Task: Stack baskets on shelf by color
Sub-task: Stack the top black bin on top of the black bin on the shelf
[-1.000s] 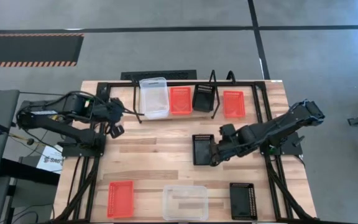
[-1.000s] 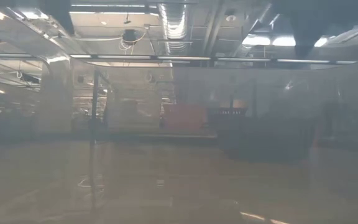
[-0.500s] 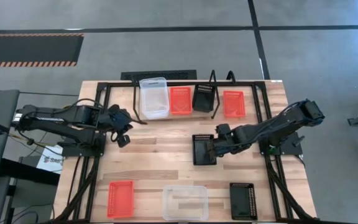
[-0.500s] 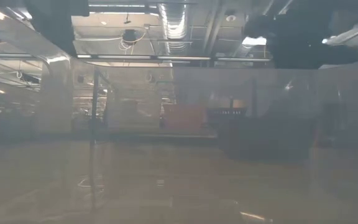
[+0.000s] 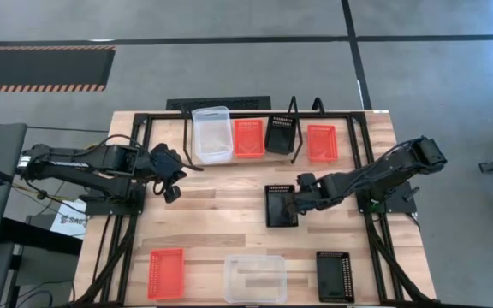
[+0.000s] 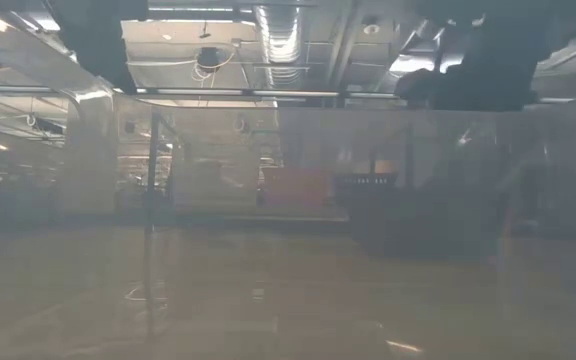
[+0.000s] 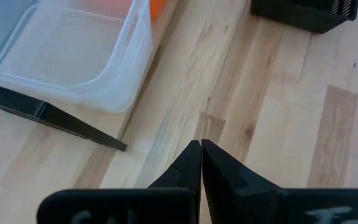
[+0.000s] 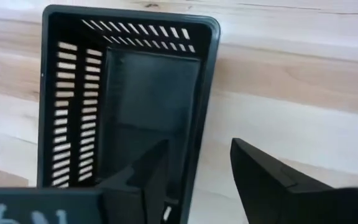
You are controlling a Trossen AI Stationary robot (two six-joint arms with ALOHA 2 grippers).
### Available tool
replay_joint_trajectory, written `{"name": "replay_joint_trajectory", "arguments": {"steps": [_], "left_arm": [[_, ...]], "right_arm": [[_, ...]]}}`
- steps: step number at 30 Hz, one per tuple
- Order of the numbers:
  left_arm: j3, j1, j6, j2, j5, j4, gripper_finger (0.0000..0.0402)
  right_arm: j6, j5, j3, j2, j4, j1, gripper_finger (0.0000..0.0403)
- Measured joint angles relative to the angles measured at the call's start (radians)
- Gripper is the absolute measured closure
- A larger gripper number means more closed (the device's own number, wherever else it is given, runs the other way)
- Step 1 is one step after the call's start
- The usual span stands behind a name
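Note:
On the shelf [image 5: 255,115] at the table's far side stand a clear basket [image 5: 211,134], an orange one [image 5: 248,138] and a black one [image 5: 280,134]; another orange one [image 5: 321,143] stands to the right of the shelf. A black perforated basket [image 5: 278,205] rests on its bottom mid-table. My right gripper [image 8: 194,171] is open and points down at it, one finger [image 8: 145,171] inside the basket and the other [image 8: 266,177] outside, astride its long right wall [image 8: 204,106]. My left gripper [image 7: 201,155] hangs shut over bare wood, near the clear basket [image 7: 67,50].
Near the table's front edge lie an orange basket [image 5: 165,272], a clear basket [image 5: 255,278] and a black basket [image 5: 335,275]. A black frame bar [image 7: 55,115] runs under the clear basket. Bare wood lies between the two arms.
My right gripper has come down toward the mid-table black basket. My left gripper has sunk toward the table and tipped further downward, ending nearer the table's middle. No basket has moved.

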Motion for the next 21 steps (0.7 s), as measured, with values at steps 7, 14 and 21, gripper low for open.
{"name": "replay_joint_trajectory", "arguments": {"steps": [7,14,21], "left_arm": [[0.000,0.000,-0.004,0.000,-0.002,-0.001,0.0401],[0.000,0.000,-0.006,0.000,-0.003,-0.002,0.0401],[0.001,0.000,-0.007,0.000,-0.025,-0.001,0.0401]], "right_arm": [[-0.054,-0.020,-0.067,0.000,0.139,-0.041,0.0210],[-0.094,-0.049,-0.090,0.000,0.138,-0.086,0.0241],[-0.140,-0.051,-0.089,0.000,0.137,-0.134,0.0366]]}}
